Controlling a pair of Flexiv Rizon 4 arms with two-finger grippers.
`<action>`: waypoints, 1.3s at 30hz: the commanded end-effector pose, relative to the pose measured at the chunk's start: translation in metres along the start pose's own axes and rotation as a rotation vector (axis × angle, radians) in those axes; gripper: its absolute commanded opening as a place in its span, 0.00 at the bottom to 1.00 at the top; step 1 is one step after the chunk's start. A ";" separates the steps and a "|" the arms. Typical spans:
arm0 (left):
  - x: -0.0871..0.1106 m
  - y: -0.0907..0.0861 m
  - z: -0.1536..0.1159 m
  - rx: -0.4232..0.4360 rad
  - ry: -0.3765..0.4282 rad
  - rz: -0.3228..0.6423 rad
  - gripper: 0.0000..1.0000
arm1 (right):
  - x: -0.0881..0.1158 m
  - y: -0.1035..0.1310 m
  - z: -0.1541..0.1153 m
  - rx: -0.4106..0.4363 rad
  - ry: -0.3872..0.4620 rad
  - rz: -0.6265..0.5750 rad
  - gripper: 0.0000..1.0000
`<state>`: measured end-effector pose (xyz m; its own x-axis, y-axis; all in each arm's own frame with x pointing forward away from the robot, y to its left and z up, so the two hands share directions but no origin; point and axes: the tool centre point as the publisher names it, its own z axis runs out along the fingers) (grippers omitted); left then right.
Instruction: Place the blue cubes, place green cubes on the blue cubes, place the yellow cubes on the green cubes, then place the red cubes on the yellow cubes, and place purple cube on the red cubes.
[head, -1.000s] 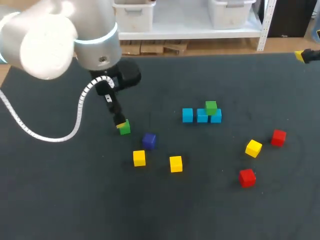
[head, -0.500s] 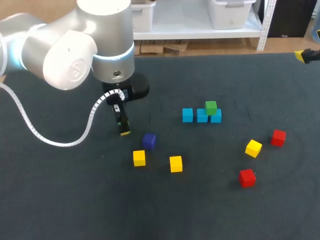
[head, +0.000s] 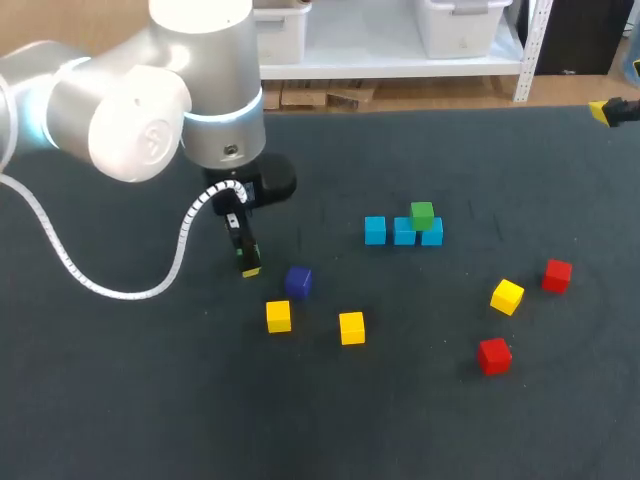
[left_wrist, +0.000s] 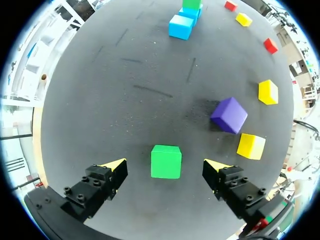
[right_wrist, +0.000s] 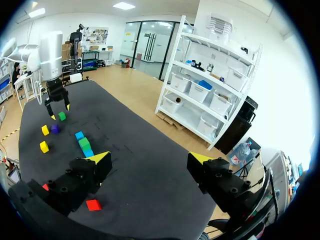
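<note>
Left arm (head: 190, 90) lowered, jaws spread astride green cube (left_wrist: 166, 161).

- Your left arm (head: 150, 90) is made of thick, rounded silver-grey segments, with a smooth, paler cap on its big joint.
- A thin light-blue ring (head: 228, 108) glows around the lower part of the upright segment, and a small dark round fitting sits just beneath it.
- A white ribbed cable (head: 60, 255) runs in a loose loop to the black wrist block (head: 268, 180).
- Your left end effector (left_wrist: 165, 165) has two blocky black fingers studded with small round screws, each ending in a bright yellow wedge.
- Your right end effector (right_wrist: 149, 159) is built the same: black, screw-dotted finger blocks with yellow triangular tips.
</note>
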<state>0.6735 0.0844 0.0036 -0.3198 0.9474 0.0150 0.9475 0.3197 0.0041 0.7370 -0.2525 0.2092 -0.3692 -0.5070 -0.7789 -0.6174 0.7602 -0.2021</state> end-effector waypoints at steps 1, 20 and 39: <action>-0.001 0.004 0.003 0.011 -0.003 0.003 1.00 | 0.000 -0.003 0.002 -0.010 -0.003 -0.001 1.00; 0.000 0.001 -0.002 0.038 -0.023 0.026 0.00 | 0.000 -0.003 0.002 -0.010 -0.003 -0.001 1.00; -0.014 -0.003 -0.078 0.048 -0.068 0.101 0.00 | 0.000 -0.003 0.002 -0.010 -0.003 -0.001 1.00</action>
<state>0.6775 0.0690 0.0714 -0.2265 0.9730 -0.0447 0.9735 0.2246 -0.0442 0.7370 -0.2525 0.2092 -0.3692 -0.5069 -0.7789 -0.6175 0.7602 -0.2021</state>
